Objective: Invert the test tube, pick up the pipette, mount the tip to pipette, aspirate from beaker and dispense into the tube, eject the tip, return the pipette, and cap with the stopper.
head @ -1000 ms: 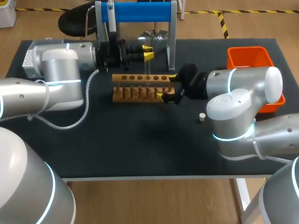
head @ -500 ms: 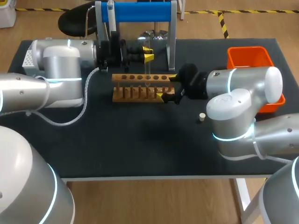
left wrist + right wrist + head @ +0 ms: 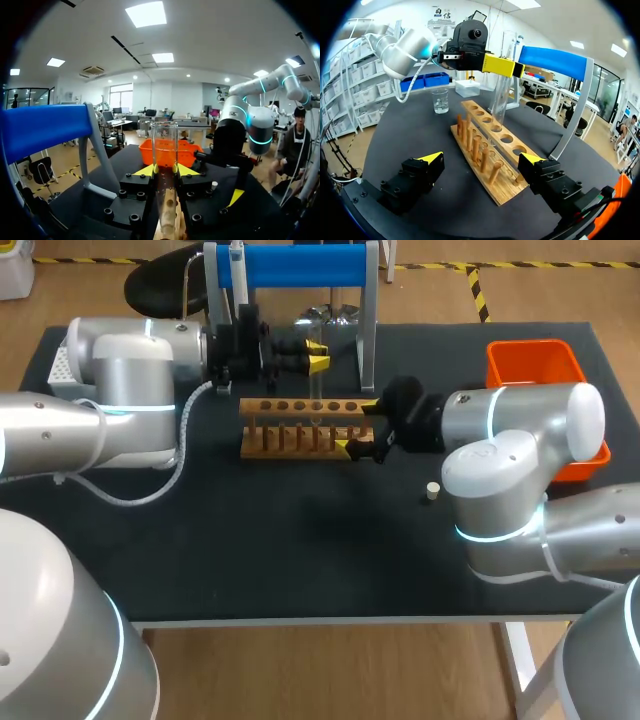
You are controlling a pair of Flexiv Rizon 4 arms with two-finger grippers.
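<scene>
1. Two arms are over the tabletop. Only the left arm has changed in the last second: its elbow and forearm have drifted toward the far edge, while the left gripper [image 3: 312, 352] has barely shifted.
2. The left gripper's fingers are closed on the test tube [image 3: 164, 145], one yellow tip on each side of the glass. The tube stands close to upright.
3. The tube is partly inserted in the wooden rack [image 3: 300, 427], which sits mid-table toward the far edge. Its lower end is through a hole, below the upper board. I cannot tell whether it touches the wood.
4. The right arm is unchanged. The right gripper [image 3: 358, 427] is spread wide at the rack's right end, with one finger toward the far edge and one toward the near edge. It holds nothing, and I see no contact with the rack.
5. The stopper [image 3: 432, 491] lies loose on the tabletop, between the rack and the right edge. The beaker [image 3: 440, 100] stands beyond the rack's left end.
6. Reading: the arm is re-posing around a nearly fixed grip, which suggests the tube-turning step is ending and the tube is being seated in a hole.
7. The pipette, tip, liquid transfer and capping steps look undone.
</scene>
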